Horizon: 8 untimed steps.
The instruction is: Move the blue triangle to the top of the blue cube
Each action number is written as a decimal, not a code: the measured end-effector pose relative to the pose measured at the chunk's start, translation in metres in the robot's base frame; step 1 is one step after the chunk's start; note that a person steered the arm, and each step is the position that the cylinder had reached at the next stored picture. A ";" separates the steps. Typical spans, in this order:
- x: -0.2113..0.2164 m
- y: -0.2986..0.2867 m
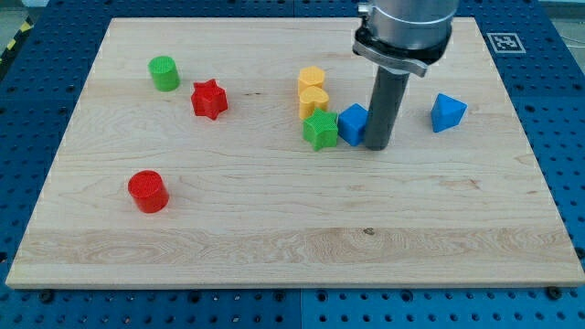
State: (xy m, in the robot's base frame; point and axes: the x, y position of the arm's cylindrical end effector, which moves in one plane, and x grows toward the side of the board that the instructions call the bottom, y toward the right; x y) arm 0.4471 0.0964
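The blue triangle (447, 111) lies on the wooden board (274, 228) toward the view's right. The blue cube (353, 123) sits near the middle, with the dark rod just to its right. My tip (377, 145) rests on the board right beside the cube's right side, touching or almost touching it. The triangle is apart from my tip, further to the view's right and slightly higher.
A green star (321, 131) touches the blue cube's left side. A yellow heart (313, 100) and a yellow block (312, 79) stand above it. A red star (209, 99), a green cylinder (164, 73) and a red cylinder (147, 191) lie at the left.
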 end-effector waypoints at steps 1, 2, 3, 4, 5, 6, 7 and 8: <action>-0.002 0.000; -0.002 0.030; -0.002 0.062; -0.002 0.067; 0.004 0.071; 0.013 0.072; 0.017 0.073; 0.021 0.080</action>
State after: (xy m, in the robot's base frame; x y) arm 0.4680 0.1763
